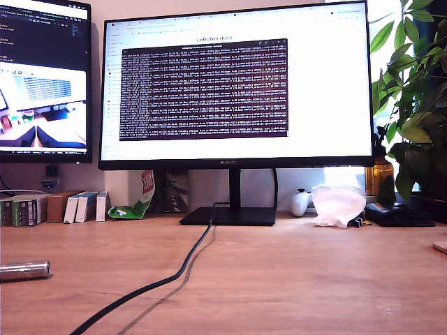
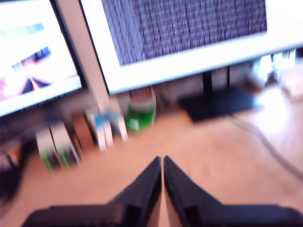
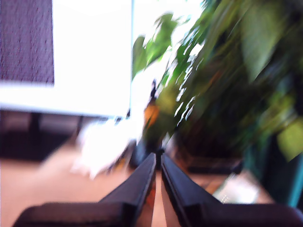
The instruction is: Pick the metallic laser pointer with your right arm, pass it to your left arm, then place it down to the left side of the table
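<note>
At about 8 o'clock in the exterior view, the metallic laser pointer (image 1: 25,270) lies flat on the table (image 1: 293,279), near a black cable (image 1: 150,285). Both grippers, my first gripper (image 2: 162,161) and my second gripper (image 3: 158,157), are closed and hold nothing.

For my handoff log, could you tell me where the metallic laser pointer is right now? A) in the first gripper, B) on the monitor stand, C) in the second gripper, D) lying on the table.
D: the metallic laser pointer lies on the table at the exterior view's left edge.
</note>
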Robot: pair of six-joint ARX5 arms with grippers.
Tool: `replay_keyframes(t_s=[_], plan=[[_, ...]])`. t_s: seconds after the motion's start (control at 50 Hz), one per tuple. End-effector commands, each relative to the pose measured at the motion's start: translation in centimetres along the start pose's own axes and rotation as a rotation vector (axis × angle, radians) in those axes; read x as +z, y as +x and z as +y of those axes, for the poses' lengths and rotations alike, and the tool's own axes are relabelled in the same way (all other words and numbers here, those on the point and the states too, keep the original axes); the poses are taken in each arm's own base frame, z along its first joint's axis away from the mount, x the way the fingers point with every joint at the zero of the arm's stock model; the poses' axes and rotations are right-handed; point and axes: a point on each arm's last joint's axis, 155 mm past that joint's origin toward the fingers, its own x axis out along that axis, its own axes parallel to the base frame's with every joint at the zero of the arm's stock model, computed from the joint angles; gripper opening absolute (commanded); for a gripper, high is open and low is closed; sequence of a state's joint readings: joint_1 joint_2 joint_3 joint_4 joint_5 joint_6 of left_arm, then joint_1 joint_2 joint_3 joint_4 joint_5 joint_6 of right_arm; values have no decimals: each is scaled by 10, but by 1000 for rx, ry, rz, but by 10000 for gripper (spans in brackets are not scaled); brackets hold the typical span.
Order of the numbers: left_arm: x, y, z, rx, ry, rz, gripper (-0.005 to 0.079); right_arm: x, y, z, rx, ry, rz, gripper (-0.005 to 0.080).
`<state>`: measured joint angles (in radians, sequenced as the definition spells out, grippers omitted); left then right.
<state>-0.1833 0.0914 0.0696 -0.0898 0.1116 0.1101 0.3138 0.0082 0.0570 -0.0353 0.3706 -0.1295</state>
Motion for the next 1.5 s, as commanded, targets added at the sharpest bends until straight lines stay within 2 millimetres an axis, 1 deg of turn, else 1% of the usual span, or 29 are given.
replay_keyframes(t_s=[0.0,0.14,0.2,0.28,0.36,0.46,0.96,1.04,1.14,1.2,1.36,1.48], plan=[[-1,-1,0,4,-11,-19,-19,-10,2,8,32,-4,3,-11],[-24,-3,3,28,-12,44,-19,-23,2,19,85,-20,35,-11],[-32,-3,3,33,-11,70,-19,-29,2,19,88,-32,58,-11],[-38,-3,2,26,-14,88,-19,-42,0,21,91,29,112,-11],[-44,-4,1,25,-49,112,-19,-53,-1,21,95,18,159,-11],[-59,-6,-1,25,-131,172,-19,-53,-2,21,94,23,159,-11],[-58,-6,-1,26,-133,170,-19,-53,-2,23,104,23,158,-11],[-58,-6,-7,5,-126,170,-19,-54,-1,18,85,26,162,-11],[-57,-6,-17,-39,-119,169,-19,-56,1,2,21,31,170,-11],[-56,-6,-20,-52,-118,168,-19,-57,1,-10,-30,34,175,-11],[-56,-6,-20,-52,-118,168,-19,-60,1,-34,-125,42,185,-11],[-56,-6,-20,-52,-118,168,-19,-62,0,-45,-171,45,190,-11]])
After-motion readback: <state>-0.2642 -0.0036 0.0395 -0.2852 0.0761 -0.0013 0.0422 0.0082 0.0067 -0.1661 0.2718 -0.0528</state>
